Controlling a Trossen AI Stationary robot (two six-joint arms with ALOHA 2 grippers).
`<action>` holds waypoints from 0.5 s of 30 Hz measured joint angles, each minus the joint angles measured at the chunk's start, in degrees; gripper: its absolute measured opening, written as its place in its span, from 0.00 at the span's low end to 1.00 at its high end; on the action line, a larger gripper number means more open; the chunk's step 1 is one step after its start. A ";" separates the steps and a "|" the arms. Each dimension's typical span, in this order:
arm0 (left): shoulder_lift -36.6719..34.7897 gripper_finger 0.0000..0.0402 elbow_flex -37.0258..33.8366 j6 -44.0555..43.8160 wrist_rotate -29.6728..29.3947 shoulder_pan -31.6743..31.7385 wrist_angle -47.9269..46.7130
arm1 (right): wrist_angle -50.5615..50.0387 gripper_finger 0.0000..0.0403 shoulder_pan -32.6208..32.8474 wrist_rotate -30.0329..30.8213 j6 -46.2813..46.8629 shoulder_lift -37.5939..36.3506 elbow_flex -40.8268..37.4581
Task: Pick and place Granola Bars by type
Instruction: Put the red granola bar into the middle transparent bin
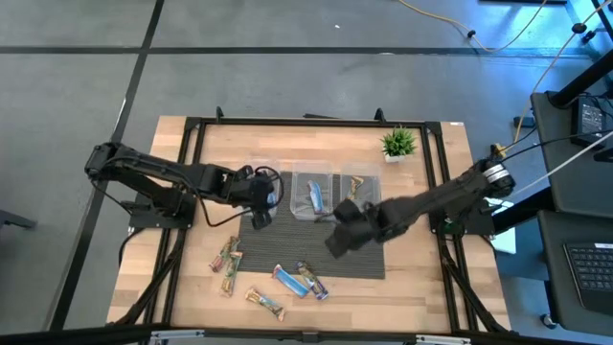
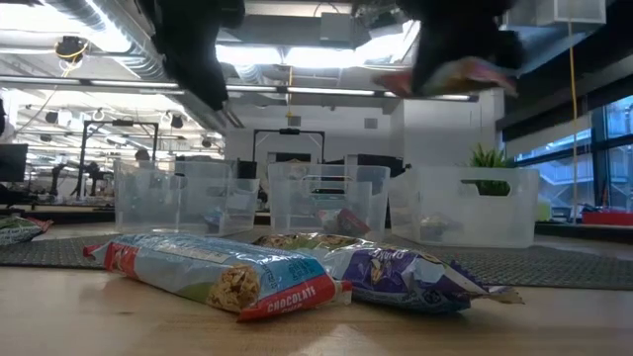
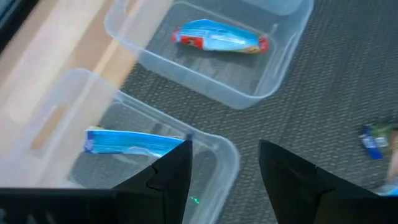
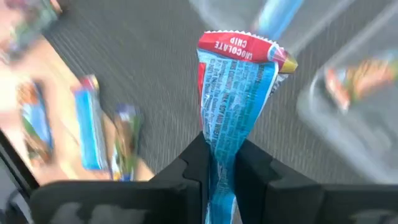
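Observation:
Three clear bins stand in a row on a dark mat: left bin (image 1: 263, 182), middle bin (image 1: 312, 192), right bin (image 1: 361, 184). A bright blue bar (image 3: 134, 142) lies in the left bin, and a blue bar with red ends (image 3: 217, 38) lies in the middle one. My left gripper (image 3: 224, 149) hovers open over the left bin's corner, also seen from above (image 1: 266, 201). My right gripper (image 1: 340, 240) is above the mat near the bins, shut on a blue bar with a red "chocolate chip" end (image 4: 239, 93). Several bars lie flat on the near table (image 1: 290, 280). My right gripper pinches the blue bar between its two fingers (image 4: 193, 168) at the part away from the red end (image 4: 222, 158), where the wrapper is squeezed narrow. The bar sticks out beyond the fingertips, red end (image 4: 239, 50) foremost, lifted clear of the mat (image 2: 465, 71).
A multicoloured bar (image 4: 357, 78) lies in the right bin. Loose bars rest on the wood and mat edge near the front (image 1: 228, 255) (image 1: 264, 302) (image 1: 312, 281). A small potted plant (image 1: 398, 144) stands at the far right. A black frame (image 1: 192, 125) borders the table.

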 joint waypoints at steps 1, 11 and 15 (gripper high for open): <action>0.00 0.44 0.00 -1.56 -0.02 -0.60 0.24 | 0.94 0.15 -1.43 0.02 -2.44 -0.37 0.00; 0.00 0.43 0.00 -12.54 1.55 -6.25 0.46 | 8.76 0.15 -15.10 -3.25 -20.73 -0.20 0.00; 0.13 0.42 0.00 -15.24 1.39 -9.69 2.36 | 9.36 0.15 -18.95 -3.33 -24.88 -0.25 0.00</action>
